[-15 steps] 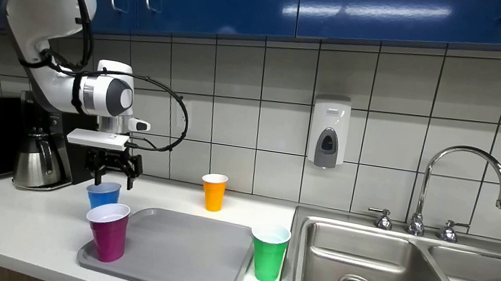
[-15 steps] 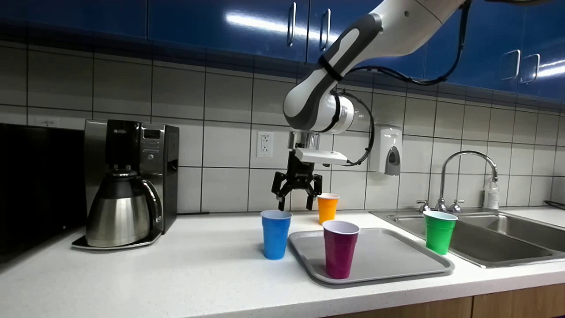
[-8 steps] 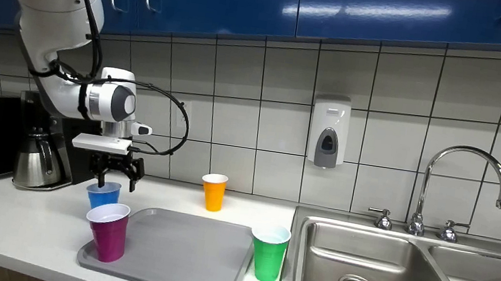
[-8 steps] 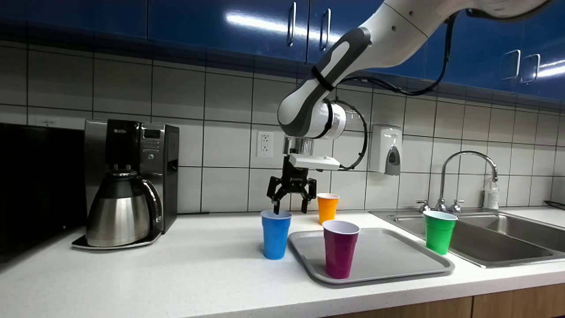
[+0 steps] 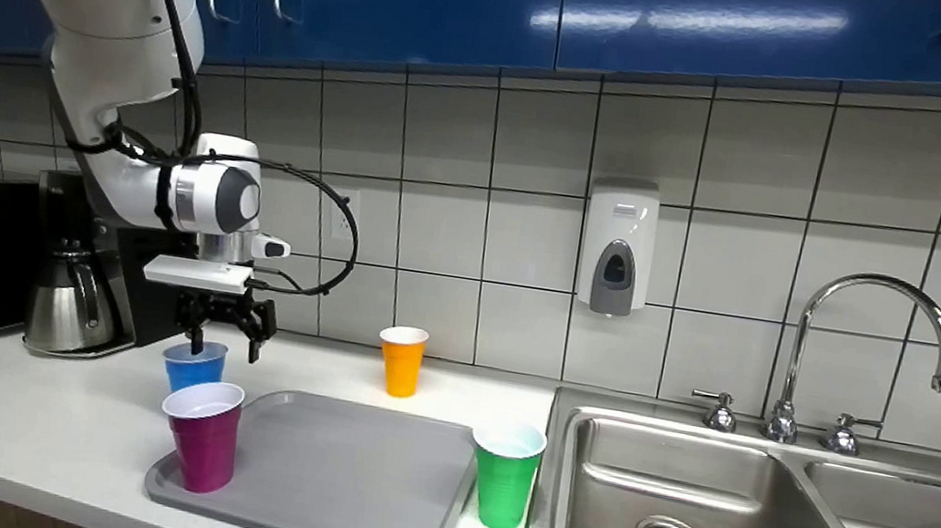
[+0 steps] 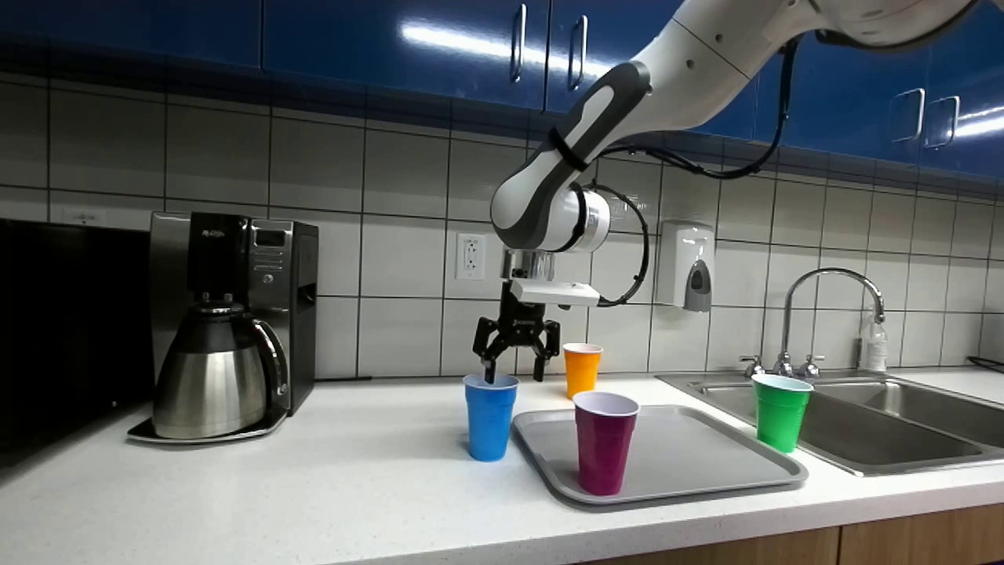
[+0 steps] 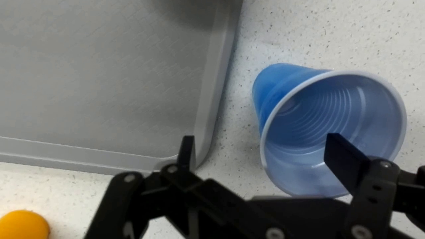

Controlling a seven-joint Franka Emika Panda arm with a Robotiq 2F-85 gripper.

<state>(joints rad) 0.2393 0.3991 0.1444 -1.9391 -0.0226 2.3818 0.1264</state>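
The black, two-fingered end effector (image 6: 514, 372) is spread wide, above and slightly right of the upright blue plastic cup (image 6: 490, 424) on the speckled white worktop (image 6: 314, 486), just left of the rectangular grey tray (image 6: 698, 459). In the wrist view one finger (image 7: 345, 160) overlaps the cup's mouth; contact with the rim is hard to judge. A magenta plastic cup (image 6: 605, 449) stands on the tray's near left corner.

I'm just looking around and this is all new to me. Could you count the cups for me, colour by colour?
Blue cup: 1
Purple cup: 1
Orange cup: 1
Green cup: 1
Total: 4
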